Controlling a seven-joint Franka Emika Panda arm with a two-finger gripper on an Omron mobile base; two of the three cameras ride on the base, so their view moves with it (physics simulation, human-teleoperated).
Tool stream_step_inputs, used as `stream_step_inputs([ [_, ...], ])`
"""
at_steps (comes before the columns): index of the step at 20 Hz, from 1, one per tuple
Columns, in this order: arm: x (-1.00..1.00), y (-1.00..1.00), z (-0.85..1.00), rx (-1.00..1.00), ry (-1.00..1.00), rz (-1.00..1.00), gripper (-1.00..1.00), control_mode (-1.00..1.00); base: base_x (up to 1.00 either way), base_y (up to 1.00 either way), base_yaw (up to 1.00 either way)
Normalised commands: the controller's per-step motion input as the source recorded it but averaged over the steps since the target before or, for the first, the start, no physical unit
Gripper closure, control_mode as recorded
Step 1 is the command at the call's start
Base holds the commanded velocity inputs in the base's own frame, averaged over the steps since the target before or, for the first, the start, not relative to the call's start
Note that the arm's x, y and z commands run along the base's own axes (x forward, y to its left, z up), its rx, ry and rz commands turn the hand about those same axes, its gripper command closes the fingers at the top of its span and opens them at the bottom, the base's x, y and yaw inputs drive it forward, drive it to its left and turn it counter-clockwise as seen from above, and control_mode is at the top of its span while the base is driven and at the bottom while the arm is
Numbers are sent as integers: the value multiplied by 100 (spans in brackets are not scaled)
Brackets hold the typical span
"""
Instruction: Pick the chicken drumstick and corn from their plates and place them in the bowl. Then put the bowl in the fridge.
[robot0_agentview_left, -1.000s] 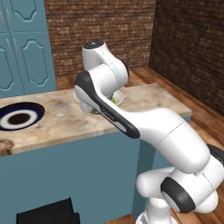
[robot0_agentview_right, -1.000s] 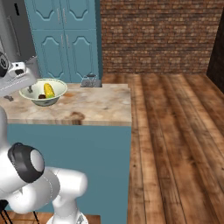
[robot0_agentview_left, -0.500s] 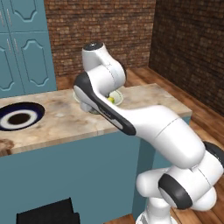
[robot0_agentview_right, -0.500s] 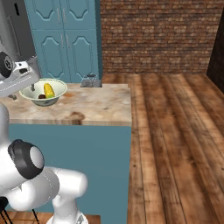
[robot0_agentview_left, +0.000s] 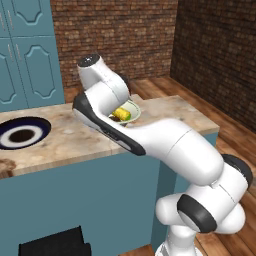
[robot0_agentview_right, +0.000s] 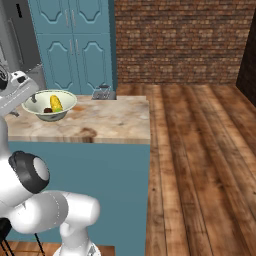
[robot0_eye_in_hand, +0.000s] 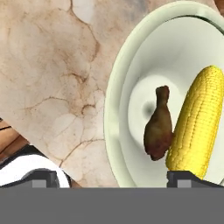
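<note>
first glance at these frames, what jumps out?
The bright yellow corn lies in the pale bowl with the brown chicken drumstick right beside it, so both foods are already loaded. The bowl sits on the marble counter in front of the teal cabinets. The open gripper hovers over the bowl's near rim, and a navy-rimmed plate sits at the counter's left end in the left base view.

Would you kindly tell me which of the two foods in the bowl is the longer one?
The corn, the bright yellow cob; the chicken drumstick touching its side is dark brown and shorter.
</note>
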Motion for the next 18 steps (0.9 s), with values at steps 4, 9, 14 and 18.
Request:
stream_step_inputs([
  [4, 24, 10, -10, -13, 0, 14, -100, -100, 0, 0, 0],
  [9, 17, 1, -3, -9, 3, 2, -100, -100, 0, 0, 0],
  [14, 11, 0, -10, 0, 5, 0, -100, -100, 0, 0, 0],
  [18, 0, 5, -11, 0, 0, 0, -100, -100, 0, 0, 0],
])
